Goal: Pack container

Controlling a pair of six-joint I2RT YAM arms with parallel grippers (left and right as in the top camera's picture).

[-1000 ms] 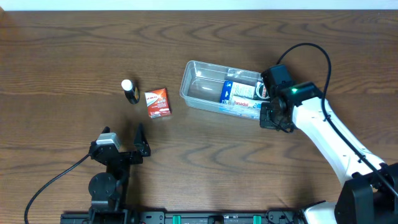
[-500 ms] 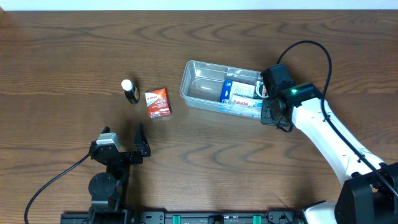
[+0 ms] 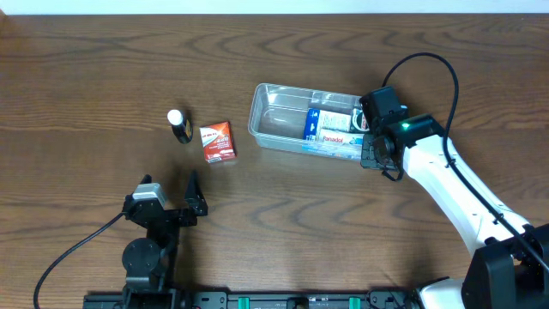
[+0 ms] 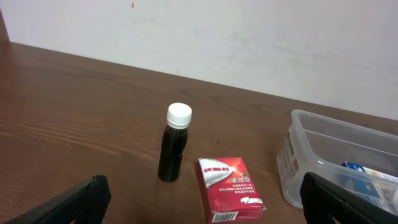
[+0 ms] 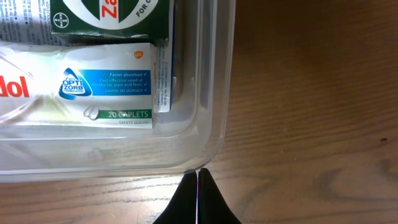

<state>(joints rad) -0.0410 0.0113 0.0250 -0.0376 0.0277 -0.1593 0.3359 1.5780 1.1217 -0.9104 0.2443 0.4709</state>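
The container point(image 3: 274, 120), a clear plastic tub, lies right of centre on the table. A blue-and-white tablet box point(image 3: 330, 129) and a green box point(image 5: 112, 18) sit in its right end. My right gripper point(image 5: 198, 175) is shut with nothing in it. Its tips touch the outside of the container's rim point(image 5: 214, 124) at the near right corner. My left gripper point(image 3: 168, 190) stands open near the front left, holding nothing. Ahead of it lie a red carton point(image 4: 230, 186) and an upright dark bottle point(image 4: 174, 146) with a white cap.
The red carton point(image 3: 217, 142) and the bottle point(image 3: 178, 125) stand side by side left of the container, apart from it. The container's left half point(image 4: 311, 143) holds nothing. The right arm point(image 3: 446, 180) reaches in from the front right, its black cable looping above.
My right gripper, still shut, has edged toward the container's near right corner and now touches the rim. The left arm has not moved.
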